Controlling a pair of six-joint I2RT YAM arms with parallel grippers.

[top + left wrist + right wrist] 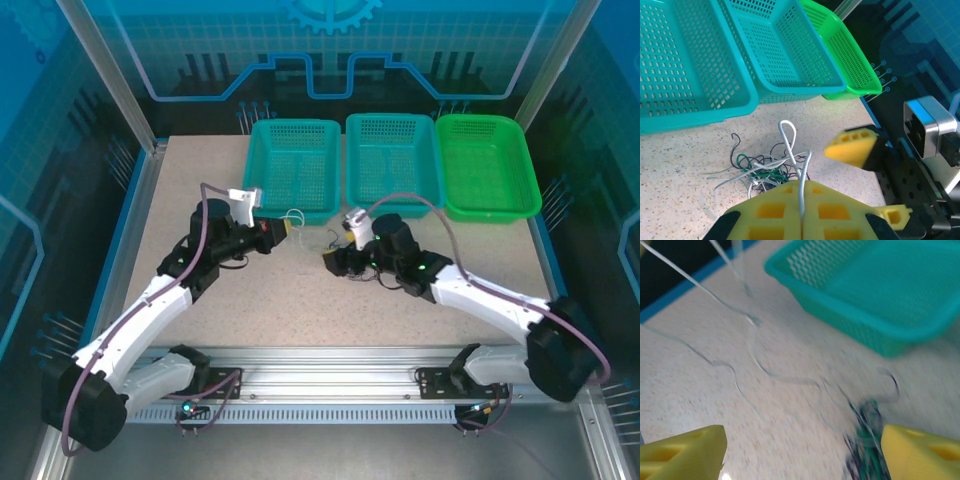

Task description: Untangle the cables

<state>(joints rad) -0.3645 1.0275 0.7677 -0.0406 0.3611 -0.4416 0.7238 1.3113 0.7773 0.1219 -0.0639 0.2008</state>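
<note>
Baskets [700, 107] behind cables [759, 172]; open tabletop [330, 310] nearer

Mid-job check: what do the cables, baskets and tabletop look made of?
Cables: thin floppy strands, white, green and dark, smooth; likely plastic-sheathed wire. Baskets: glossy moulded plastic, by the perforated grid walls and rolled rims. Tabletop: matte, beige with fine speckles; stone-look laminate or composite, hard to tell.

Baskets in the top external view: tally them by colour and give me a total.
Teal baskets: 2
Green basket: 1
Total: 3
</note>
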